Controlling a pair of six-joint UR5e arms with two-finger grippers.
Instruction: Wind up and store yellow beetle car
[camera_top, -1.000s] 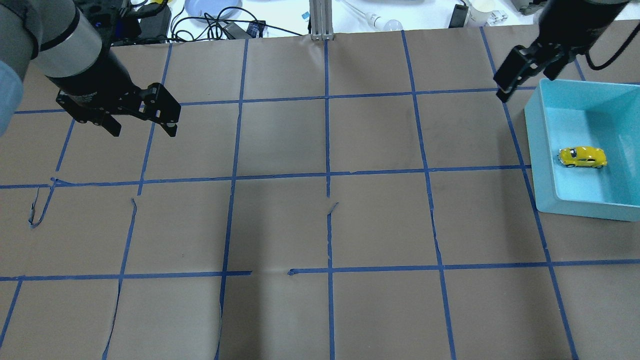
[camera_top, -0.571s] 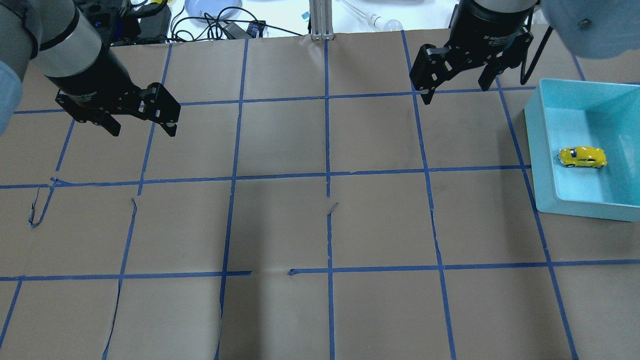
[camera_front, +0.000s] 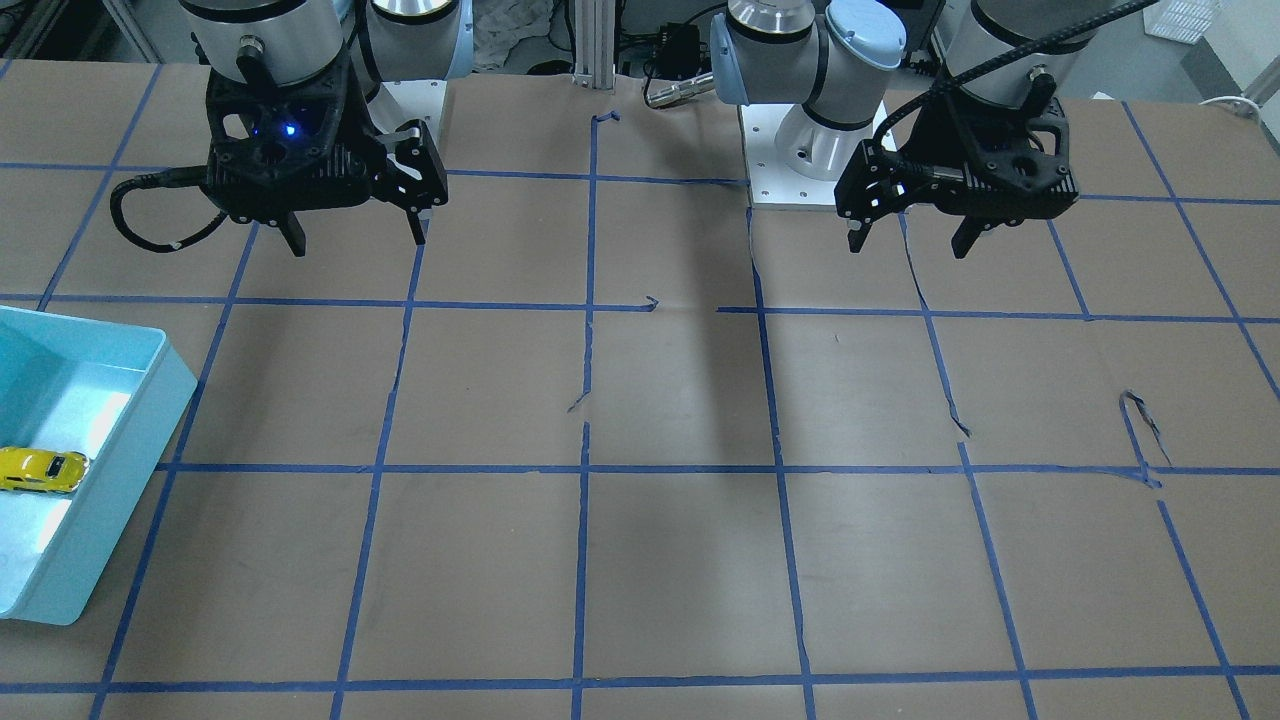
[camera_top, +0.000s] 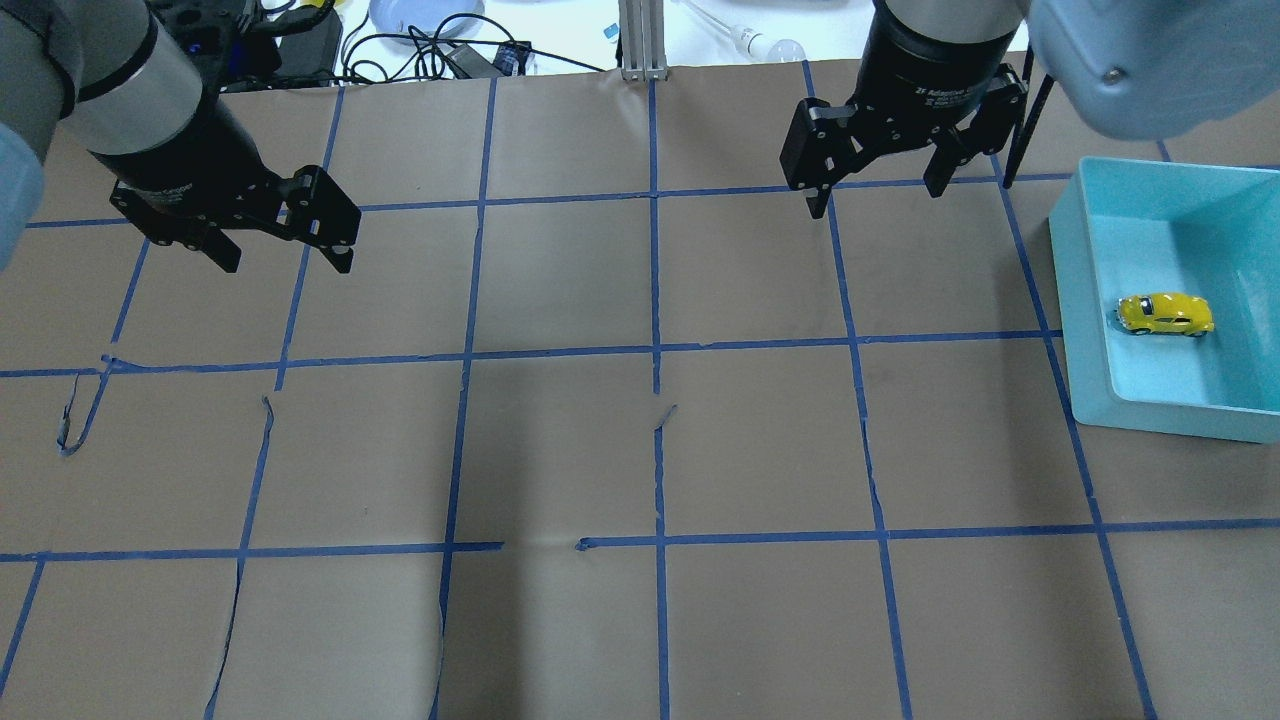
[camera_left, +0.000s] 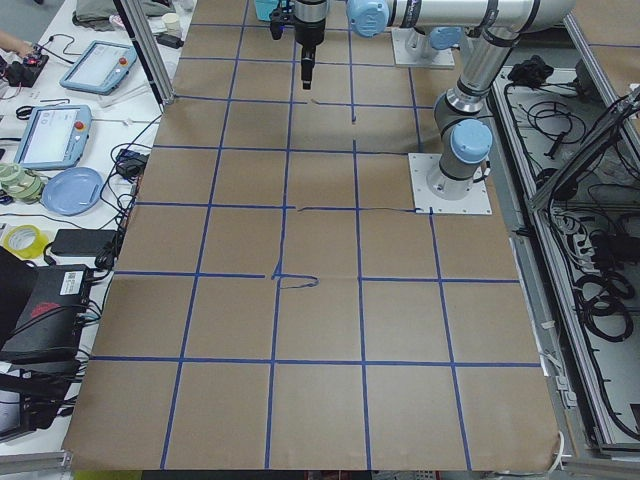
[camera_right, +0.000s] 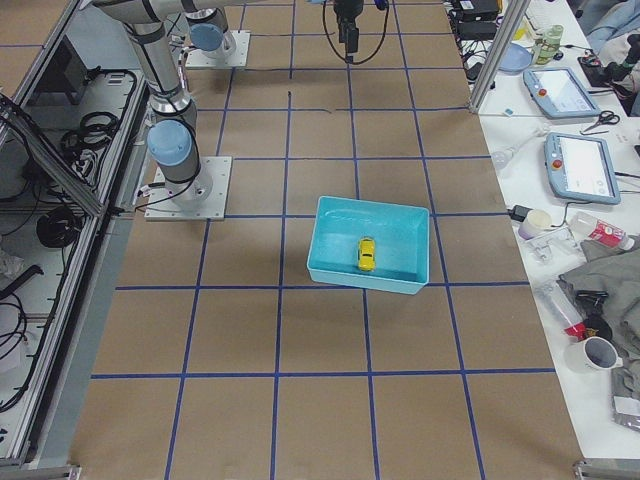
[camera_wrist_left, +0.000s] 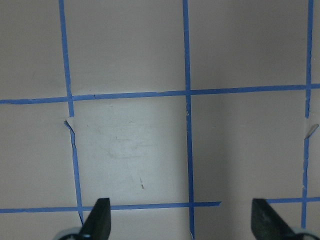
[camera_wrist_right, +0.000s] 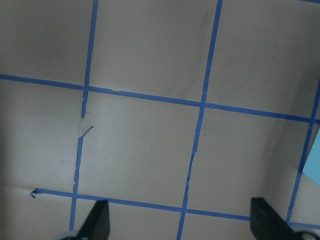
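Observation:
The yellow beetle car (camera_top: 1165, 314) lies on the floor of a turquoise bin (camera_top: 1066, 290) at the table's right side. It also shows in the front view (camera_front: 40, 470) and the right side view (camera_right: 366, 254). No gripper touches it. My right gripper (camera_top: 877, 198) hangs open and empty above the table, left of the bin's far corner; the front view (camera_front: 358, 243) shows it too. My left gripper (camera_top: 288, 262) is open and empty over the far left of the table, also seen in the front view (camera_front: 908, 247). Both wrist views show only brown paper between spread fingers.
The table is covered in brown paper with a blue tape grid, torn in places (camera_top: 665, 415). Cables, a plate (camera_top: 425, 15) and a bulb lie beyond the far edge. The arm bases (camera_front: 800, 150) stand at the robot's side.
My right gripper has swung left, from beside the bin's far corner out over the table. The left gripper and the car have not moved.

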